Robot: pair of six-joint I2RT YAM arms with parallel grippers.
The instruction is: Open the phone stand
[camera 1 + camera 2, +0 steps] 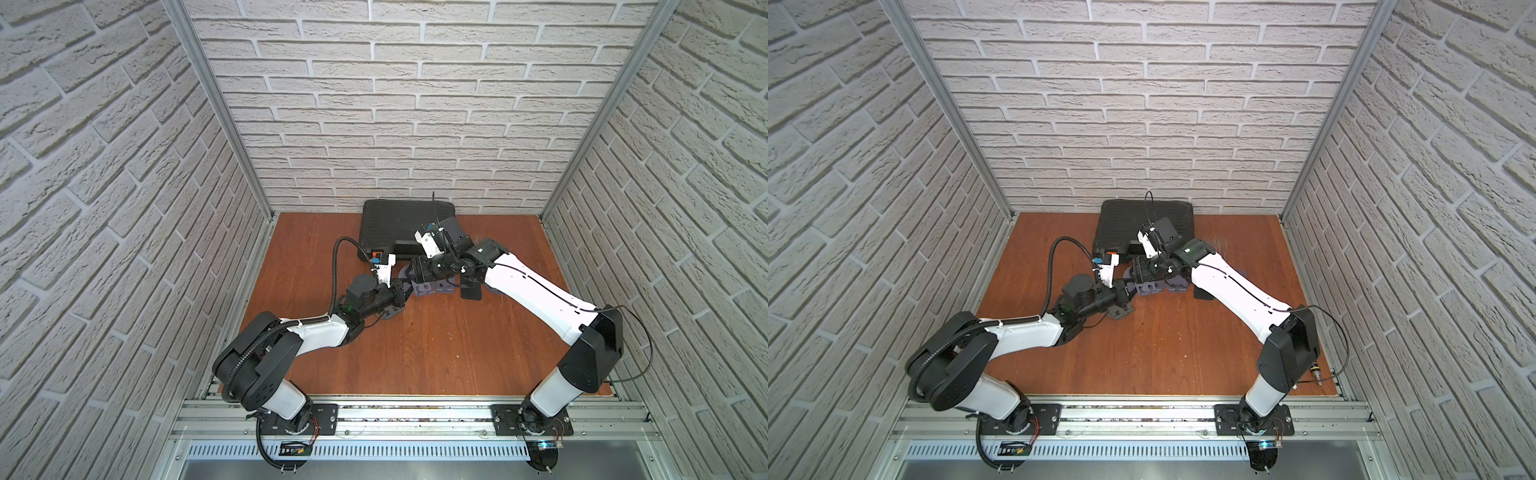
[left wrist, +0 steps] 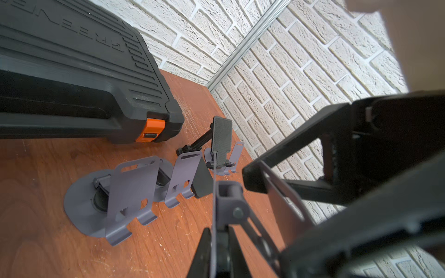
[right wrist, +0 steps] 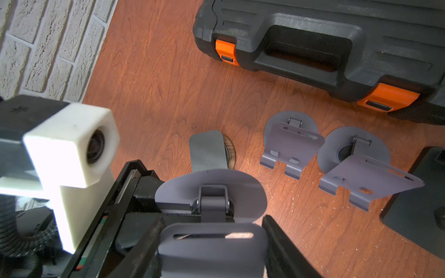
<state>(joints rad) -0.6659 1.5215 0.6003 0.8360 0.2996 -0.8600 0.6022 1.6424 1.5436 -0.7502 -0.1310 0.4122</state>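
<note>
Unfolding is the step in hand, by my read. The lavender phone stand (image 3: 209,185) is off the bench (image 3: 156,84), held between both arms at lower centre of the right wrist view.

Left hand (image 2: 216,240) is pinched nearly shut on the thin edge of the stand's round base, which shows edge-on at lower centre of the left wrist view. Right hand (image 3: 213,240) is about half open, and its fingers (image 3: 144,245) bracket the slotted cradle plate across its width. They look to be touching both edges, so I'd call that a grip.

The next move probably has the right hand swing the plate about the hinge, away from the base, while the left holds the base rigid. Pull direction matters, since a pinch on such a thin edge could slip or twist. Then set the stand down by the two open stands (image 3: 291,144) (image 3: 361,173) at centre right, below the black tool case (image 3: 313,48).

Hard to make out:
- In both top views the held stand is mostly hidden behind the wrists at mid-frame.
- Left pad contact is cut off by the frame bottom.
- The hinge angle can't be read, so I can't say how far open the stand is.
- A dark object (image 3: 414,204) is cropped at the right edge, type unclear.
- A grey folded piece (image 3: 208,150) at centre may be another stand.
</note>
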